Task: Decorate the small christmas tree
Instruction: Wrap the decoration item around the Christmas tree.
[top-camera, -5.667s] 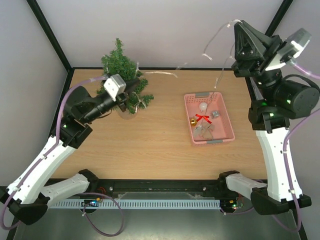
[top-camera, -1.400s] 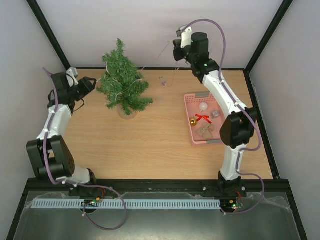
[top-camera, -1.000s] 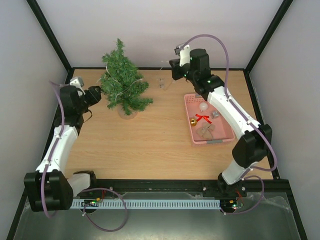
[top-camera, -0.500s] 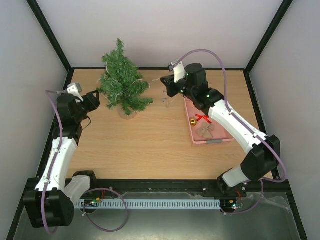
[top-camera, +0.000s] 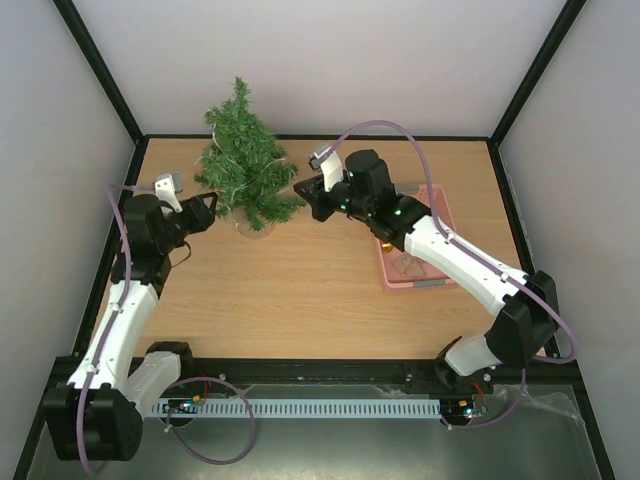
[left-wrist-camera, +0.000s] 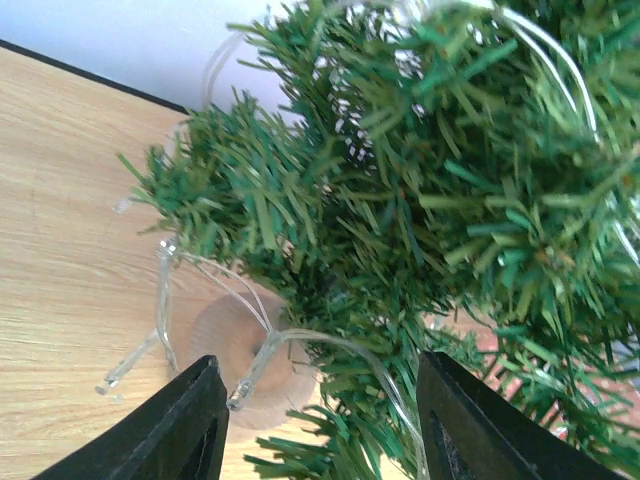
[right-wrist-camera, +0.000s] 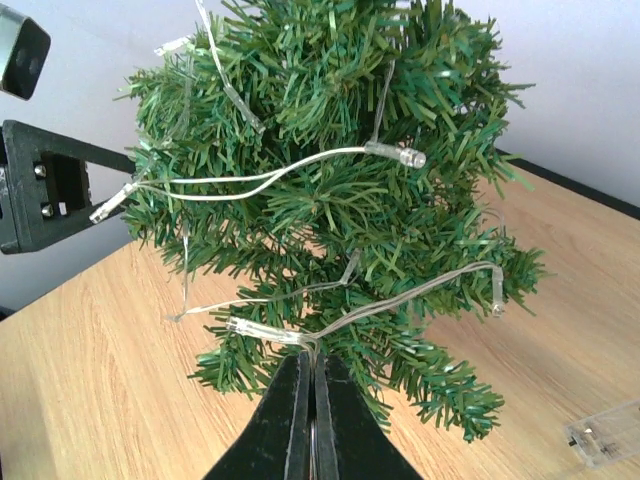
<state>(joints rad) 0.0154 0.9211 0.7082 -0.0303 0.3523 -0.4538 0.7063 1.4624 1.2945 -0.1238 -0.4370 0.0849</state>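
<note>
The small christmas tree (top-camera: 245, 165) stands on its pale round base (top-camera: 253, 226) at the back left of the table. A clear light string (right-wrist-camera: 395, 153) is draped over its branches. My right gripper (top-camera: 300, 192) is at the tree's right side, low down. In the right wrist view this gripper (right-wrist-camera: 315, 358) is shut on the string's wires just under the lower branches. My left gripper (top-camera: 207, 208) is at the tree's left side. In the left wrist view it (left-wrist-camera: 325, 420) stands open before the base (left-wrist-camera: 240, 350), with a loop of string (left-wrist-camera: 300, 340) and branches between its fingers.
A pink basket (top-camera: 410, 280) of ornaments lies right of centre, partly covered by my right arm. The string's clear battery box (right-wrist-camera: 605, 435) lies on the wood to the right of the tree. Black frame posts and walls close off the back and sides.
My right arm has swung down and left from the back of the table to the tree's right side, bringing the string. My left gripper has drawn back from over the tree to its left side.
</note>
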